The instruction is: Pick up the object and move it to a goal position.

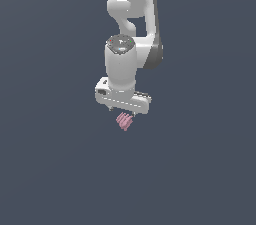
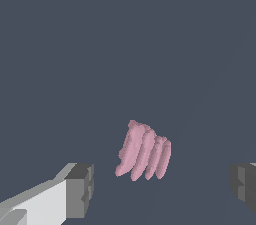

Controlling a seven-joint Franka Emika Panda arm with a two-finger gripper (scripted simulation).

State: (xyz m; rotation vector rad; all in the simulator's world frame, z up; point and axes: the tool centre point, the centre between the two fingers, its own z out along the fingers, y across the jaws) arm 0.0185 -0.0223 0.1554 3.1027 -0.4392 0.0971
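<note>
From the exterior view, my gripper (image 1: 122, 110) hangs straight down from my white arm (image 1: 131, 14), with the pink ribbed object (image 1: 124, 121) just below it. Through the wrist view, my jaws stand wide apart, and the object (image 2: 144, 152) lies between my two grey fingertips (image 2: 81, 190), touching neither.

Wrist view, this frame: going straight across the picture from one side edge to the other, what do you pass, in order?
One grey finger pad on its white finger → the pink ribbed object, apart from both fingers → the other grey finger pad at the opposite edge. All lie over a plain dark surface.
</note>
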